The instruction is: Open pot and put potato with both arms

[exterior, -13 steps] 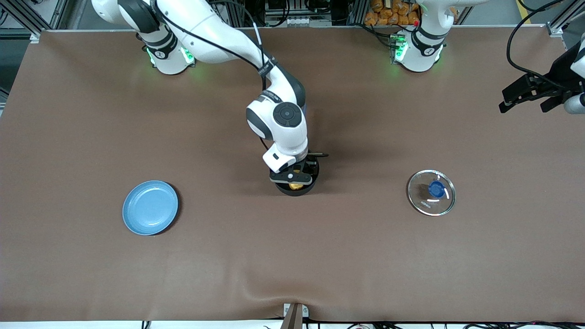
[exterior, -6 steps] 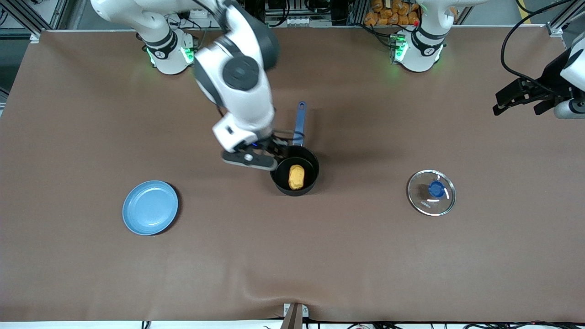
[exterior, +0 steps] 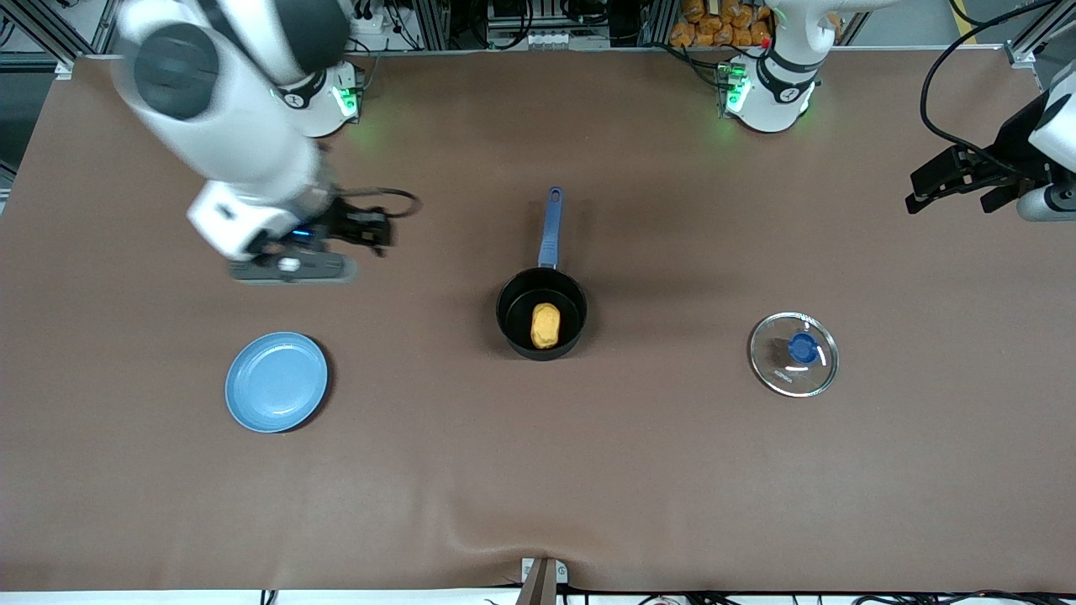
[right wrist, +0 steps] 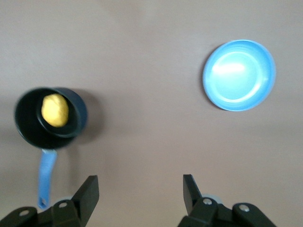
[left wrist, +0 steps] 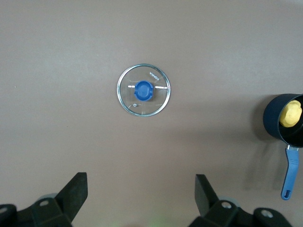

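The black pot (exterior: 514, 308) stands mid-table without its lid, its blue handle (exterior: 551, 223) pointing toward the arms' bases. The yellow-orange potato (exterior: 545, 324) lies inside it. The glass lid (exterior: 793, 354) with its blue knob lies flat on the table toward the left arm's end. My right gripper (exterior: 370, 228) is open and empty, up over the table toward the right arm's end. My left gripper (exterior: 925, 189) is open and empty, waiting over the left arm's end of the table. The right wrist view shows the pot (right wrist: 28, 127) and potato (right wrist: 55, 109). The left wrist view shows the lid (left wrist: 143, 90) and the pot (left wrist: 273, 124).
A light-blue plate (exterior: 276, 381) lies toward the right arm's end, nearer to the front camera than the pot. It also shows in the right wrist view (right wrist: 239, 74). Brown cloth (exterior: 538, 470) covers the table.
My right gripper let go of the potato in the pot, rose, and swung away toward the right arm's end. The pot's handle came into view. The left arm barely moved.
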Robot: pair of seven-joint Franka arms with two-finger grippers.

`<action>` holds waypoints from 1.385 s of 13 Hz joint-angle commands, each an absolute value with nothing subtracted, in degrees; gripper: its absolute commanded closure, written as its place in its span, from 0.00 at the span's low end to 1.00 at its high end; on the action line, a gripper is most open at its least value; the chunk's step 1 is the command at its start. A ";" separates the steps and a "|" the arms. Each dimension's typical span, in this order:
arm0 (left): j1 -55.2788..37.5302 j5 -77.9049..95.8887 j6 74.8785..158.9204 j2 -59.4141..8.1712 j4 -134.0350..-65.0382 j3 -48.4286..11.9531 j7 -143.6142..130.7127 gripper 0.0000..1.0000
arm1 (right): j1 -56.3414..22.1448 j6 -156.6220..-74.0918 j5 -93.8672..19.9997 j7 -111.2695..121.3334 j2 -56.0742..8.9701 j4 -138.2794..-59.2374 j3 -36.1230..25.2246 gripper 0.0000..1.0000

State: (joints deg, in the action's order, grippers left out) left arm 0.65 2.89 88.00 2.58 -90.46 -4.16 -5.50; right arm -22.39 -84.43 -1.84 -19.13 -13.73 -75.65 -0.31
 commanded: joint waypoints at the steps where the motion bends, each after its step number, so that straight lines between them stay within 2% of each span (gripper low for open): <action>1: 0.88 1.59 87.19 2.72 -90.09 -4.48 -5.54 0.00 | -13.92 -81.74 -2.11 -8.74 -9.77 -77.43 0.70 0.19; 3: 0.79 1.49 86.84 3.16 -89.91 -4.48 -5.45 0.00 | -8.73 -80.25 -2.11 -4.58 -8.35 -77.52 0.62 0.14; 4: 0.70 1.49 86.31 3.34 -89.83 -5.09 -5.54 0.00 | -6.61 -79.98 -2.11 -4.40 -8.26 -77.52 0.62 0.00; 10: 0.88 -2.20 83.85 3.51 -89.47 -6.77 -5.89 0.00 | -1.51 -81.82 -0.70 -4.39 -5.46 -78.57 -0.18 0.00; 14: 0.88 -2.11 83.85 4.22 -89.47 -7.38 -5.98 0.00 | -1.05 -85.59 -1.14 -5.18 -0.19 -86.55 -0.18 0.00; 16: 0.79 -1.41 83.85 4.22 -89.39 -7.47 -5.89 0.00 | -1.05 -91.11 -1.23 -5.27 4.63 -94.70 -0.18 0.00; 18: 0.96 -1.67 83.85 4.31 -89.47 -8.52 -5.89 0.00 | -1.32 -92.46 -1.23 -5.27 6.67 -98.25 -0.26 0.00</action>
State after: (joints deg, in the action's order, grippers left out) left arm 0.63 -0.92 85.04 3.65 -89.95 -7.30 -5.50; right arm -1.77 -89.93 -0.88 -4.50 1.54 -91.27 -0.87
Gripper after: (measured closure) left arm 0.000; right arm 0.000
